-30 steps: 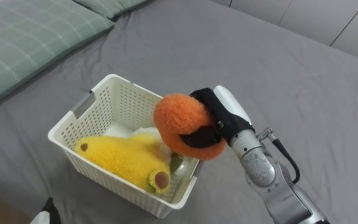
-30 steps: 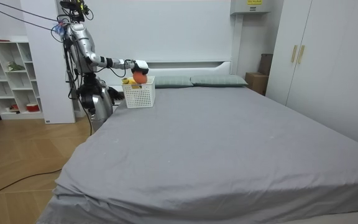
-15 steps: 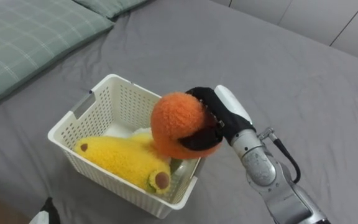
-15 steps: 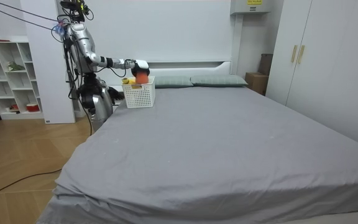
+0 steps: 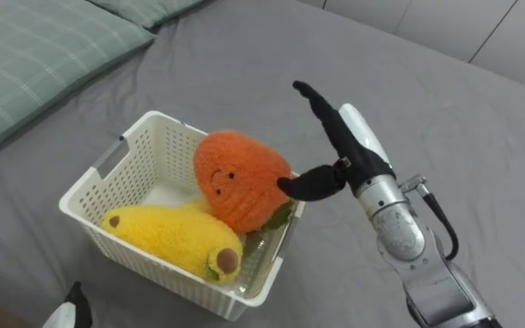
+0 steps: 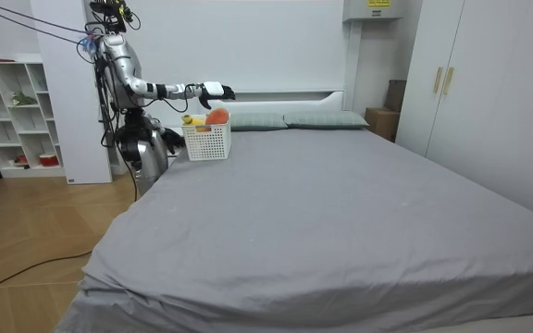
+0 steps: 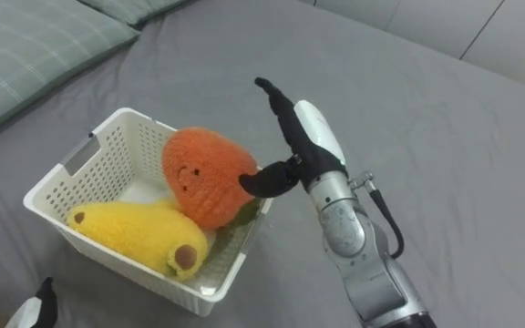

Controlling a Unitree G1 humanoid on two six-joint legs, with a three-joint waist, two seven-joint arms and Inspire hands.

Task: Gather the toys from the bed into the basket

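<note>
A white slatted basket [image 5: 89,178] stands on the grey bed. In it an orange round plush toy [image 5: 240,178] with a small face leans on the right wall, on top of a long yellow plush toy [image 5: 167,241]. My right hand [image 5: 349,146] hovers just right of the orange toy with its fingers stretched upward and the thumb pointing at the toy, open and holding nothing. A bit of my left hand [image 5: 66,314] shows at the lower left edge. In the room view I stand at the bed's side near its head, right arm reaching over the basket [image 6: 207,141].
A pale green checked pillow [image 5: 35,55] lies to the left behind the basket. Bare grey sheet [image 5: 445,118] spreads to the right and ahead. White shelves [image 6: 17,111] stand on the room view's left, wardrobe doors [image 6: 470,83] on its right.
My right hand has opened and let go of the orange toy, which has dropped into the basket onto the yellow toy. The hand now stands a little higher.
</note>
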